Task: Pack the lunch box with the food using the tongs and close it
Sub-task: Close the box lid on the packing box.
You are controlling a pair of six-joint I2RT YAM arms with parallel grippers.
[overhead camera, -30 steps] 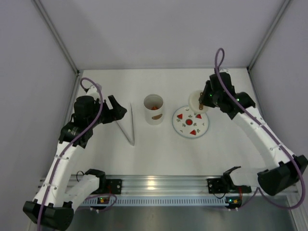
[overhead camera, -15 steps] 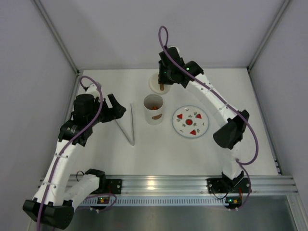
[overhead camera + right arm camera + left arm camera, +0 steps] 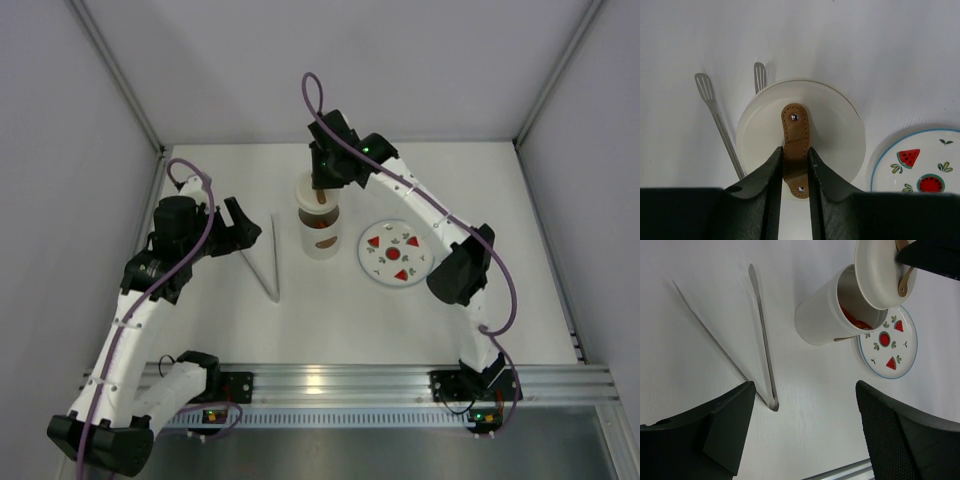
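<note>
Swinging over from beside the plate (image 3: 368,262), my right gripper (image 3: 795,151) now hangs above the lunch box (image 3: 320,240), clamped on the brown handle (image 3: 795,125) of the lid (image 3: 835,135). The lid floats over the mouth, tilted and not yet seated, so closing is next. Food (image 3: 856,320) lies inside. My left gripper (image 3: 802,427) gapes empty beside the tongs (image 3: 268,255).

- We have two slim white-shelled arms, left arm (image 3: 120,330) and right arm (image 3: 420,200), with bulky black joints.
- A purple cable (image 3: 185,170) loops along each.
- Small green lights (image 3: 366,150) glow on ours at right.
- Our left gripper (image 3: 804,387) has broad matte black fingers (image 3: 715,430).
</note>
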